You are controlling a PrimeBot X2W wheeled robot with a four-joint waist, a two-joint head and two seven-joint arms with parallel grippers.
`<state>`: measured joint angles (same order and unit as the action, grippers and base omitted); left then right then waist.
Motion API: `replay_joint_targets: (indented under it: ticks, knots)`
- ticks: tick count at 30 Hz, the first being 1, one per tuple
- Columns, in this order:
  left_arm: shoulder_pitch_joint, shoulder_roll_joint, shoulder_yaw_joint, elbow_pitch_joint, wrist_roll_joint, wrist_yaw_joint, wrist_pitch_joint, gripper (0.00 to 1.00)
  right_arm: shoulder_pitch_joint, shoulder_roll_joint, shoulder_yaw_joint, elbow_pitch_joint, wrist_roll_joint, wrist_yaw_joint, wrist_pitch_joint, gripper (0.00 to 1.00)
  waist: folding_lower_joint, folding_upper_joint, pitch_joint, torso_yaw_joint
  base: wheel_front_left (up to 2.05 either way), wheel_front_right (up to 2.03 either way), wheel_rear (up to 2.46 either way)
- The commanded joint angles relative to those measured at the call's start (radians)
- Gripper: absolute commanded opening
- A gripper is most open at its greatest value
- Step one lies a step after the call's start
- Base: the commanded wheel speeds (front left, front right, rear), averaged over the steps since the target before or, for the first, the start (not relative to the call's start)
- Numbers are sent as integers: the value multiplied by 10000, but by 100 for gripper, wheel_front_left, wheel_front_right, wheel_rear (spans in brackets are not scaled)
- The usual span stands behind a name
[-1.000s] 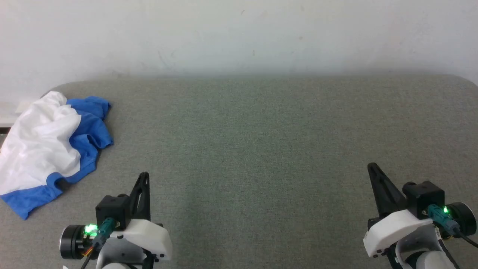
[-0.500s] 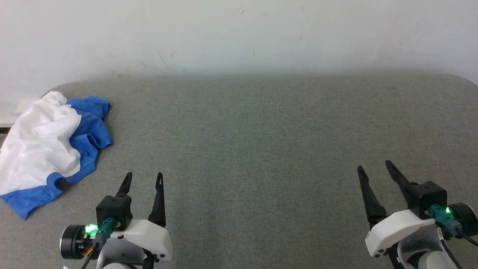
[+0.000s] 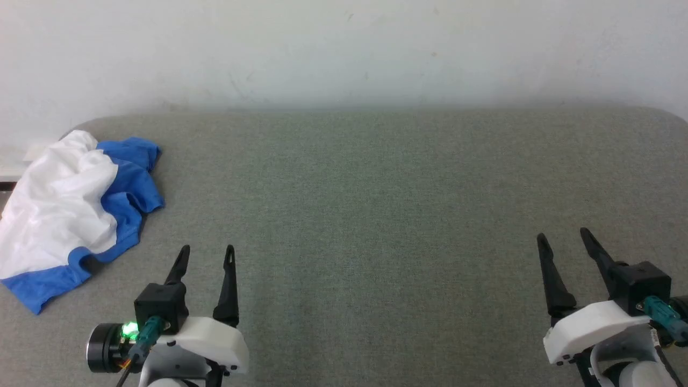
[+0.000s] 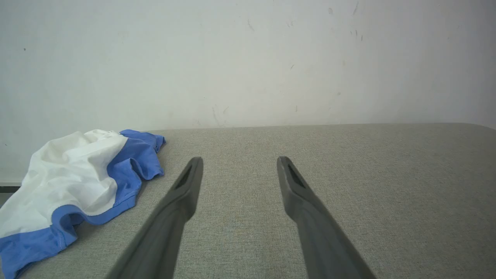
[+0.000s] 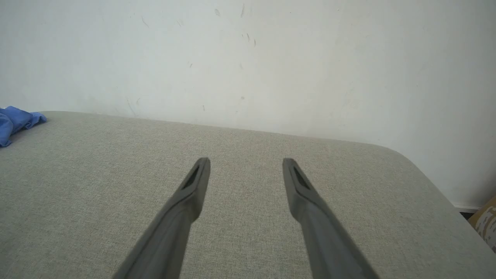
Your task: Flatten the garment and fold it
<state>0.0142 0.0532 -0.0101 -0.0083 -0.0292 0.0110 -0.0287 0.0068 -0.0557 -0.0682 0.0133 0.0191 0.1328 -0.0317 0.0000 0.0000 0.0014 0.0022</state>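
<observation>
Garment: the T-shirt (image 3: 64, 209), white with royal-blue parts, lies crumpled in a heap at the far left end of the grey fabric-covered table (image 3: 376, 188), near its back corner. It is not flattened and not folded.
Left gripper: the left gripper (image 3: 207, 250) is at the lower left of the head view, over the table. Its fingers point toward the wall (image 3: 344, 54). The jaws stand wide apart with nothing between them.
Garment and left gripper: the T-shirt is to the left of the fingertips and a little ahead of them. It is near but apart, with a strip of bare table between. In the left wrist view it lies left of the left finger, without contact.
Right gripper: the right gripper (image 3: 561, 235) is at the lower right, also wide apart and empty.
Garment and right gripper: they are well apart, across the width of the table. In the right wrist view a blue fold of the T-shirt shows at the left edge.
</observation>
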Motion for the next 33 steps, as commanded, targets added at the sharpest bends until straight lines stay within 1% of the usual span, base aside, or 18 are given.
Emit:
replay_joint_targets:
  ticks: [1, 9, 19, 33]
  knots:
    - [141, -5, -37, -39, -69, 76, -126, 100, 35, 10, -125, 16, 89, -3, -100, 100, 0, 0, 4, 19, 0, 0, 0]
    - [199, -7, -87, -76, -196, 174, -294, 100, 63, 14, -435, 4, 116, -5, -268, 100, 0, 0, 11, 237, 0, 0, 0]
    - [302, -9, -116, -151, -407, 299, -502, 100, 70, 18, -638, 23, 132, -6, -476, 100, 0, 0, 12, 742, 0, 0, 0]
    - [450, -12, -132, -328, -702, 485, -796, 100, -81, 24, -373, 78, 2, -9, -768, 100, 0, 0, 44, 1640, 0, 0, 0]
